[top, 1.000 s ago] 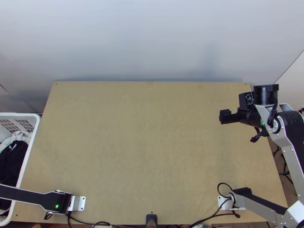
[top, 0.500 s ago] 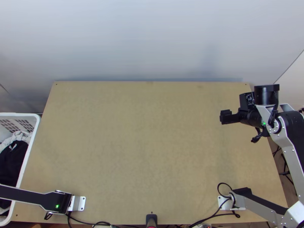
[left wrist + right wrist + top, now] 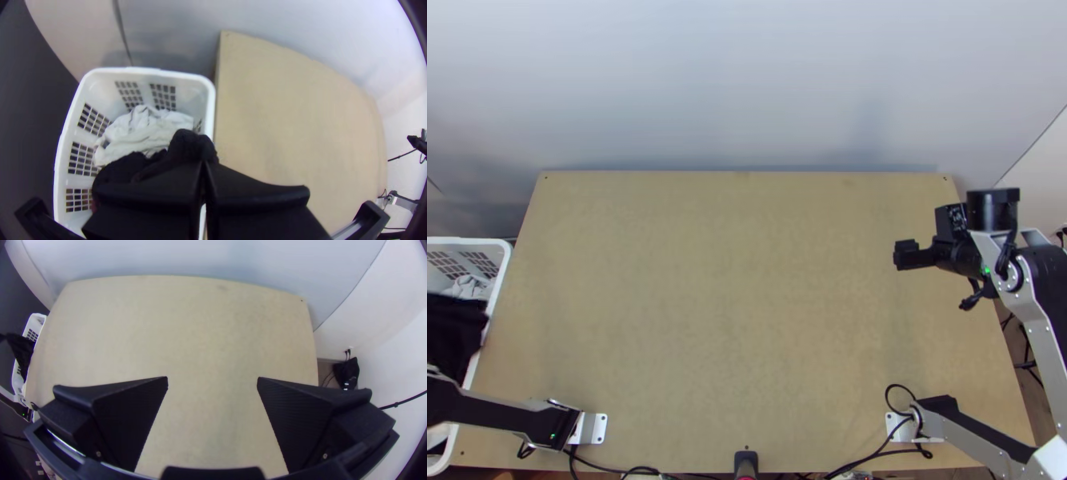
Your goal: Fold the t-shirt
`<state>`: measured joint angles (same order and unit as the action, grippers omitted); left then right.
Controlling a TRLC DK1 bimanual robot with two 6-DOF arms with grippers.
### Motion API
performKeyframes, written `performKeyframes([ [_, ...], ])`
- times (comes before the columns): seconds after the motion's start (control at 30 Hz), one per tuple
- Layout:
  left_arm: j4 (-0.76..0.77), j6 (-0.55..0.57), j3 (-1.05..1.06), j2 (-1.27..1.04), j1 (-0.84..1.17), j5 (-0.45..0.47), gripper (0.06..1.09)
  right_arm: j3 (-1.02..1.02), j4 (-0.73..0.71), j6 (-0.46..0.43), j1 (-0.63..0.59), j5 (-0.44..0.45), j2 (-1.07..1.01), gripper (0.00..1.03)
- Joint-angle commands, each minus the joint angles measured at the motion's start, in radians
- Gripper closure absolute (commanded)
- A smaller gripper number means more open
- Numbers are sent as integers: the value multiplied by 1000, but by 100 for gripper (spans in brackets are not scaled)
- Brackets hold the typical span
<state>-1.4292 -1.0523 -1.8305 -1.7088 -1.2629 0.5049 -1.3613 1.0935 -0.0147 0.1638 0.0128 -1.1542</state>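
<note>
Have black t-shirt [image 3: 191, 144] at left end effector [image 3: 203, 166], bunched at the tips and draping down over white basket [image 3: 505, 268], overlapping the rim on the worktop side. Fingers pressed nearly together there, clamped on cloth. Can't tell if the lower part rests inside. Next to it, see pale clothes [image 3: 149, 133] crumpled in the basket. Find basket just beside the left edge of worktop [image 3: 723, 304]. Find right end effector [image 3: 905, 254] well apart, above the worktop's right side; in right wrist view, see fingers spread wide, gripping nothing.
</note>
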Motion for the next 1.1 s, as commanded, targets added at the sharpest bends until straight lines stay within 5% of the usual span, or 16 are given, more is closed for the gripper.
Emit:
performKeyframes([
  [0.0, -20, 150, 96, 212, 209, 213, 105, 85, 3, 2, -35, -1, 77, 10],
  [0.13, -51, 356, 93, 262, 454, 302, 105, 122, 9, 4, -66, -1, 128, 10],
  [0.33, -112, 512, 91, 282, 1005, 389, 104, 225, 37, 7, -96, 10, 246, 10],
  [0.53, 177, 842, 71, 192, 1522, 385, 104, 335, 92, 4, -142, 13, 352, 10],
  [0.8, 386, 1134, -285, -173, 1922, 382, 104, 392, 100, 1, -247, 13, 410, 10],
  [0.83, 411, 1178, -346, -222, 1956, 380, 98, 393, 94, 1, -260, 13, 410, 10],
  [1.0, 567, 1287, -440, -370, 2084, 336, 8, 396, 69, 4, -305, 13, 403, 10],
  [1.07, 572, 1289, -440, -396, 2105, 336, 9, 399, 62, 2, -308, 12, 389, 9],
])
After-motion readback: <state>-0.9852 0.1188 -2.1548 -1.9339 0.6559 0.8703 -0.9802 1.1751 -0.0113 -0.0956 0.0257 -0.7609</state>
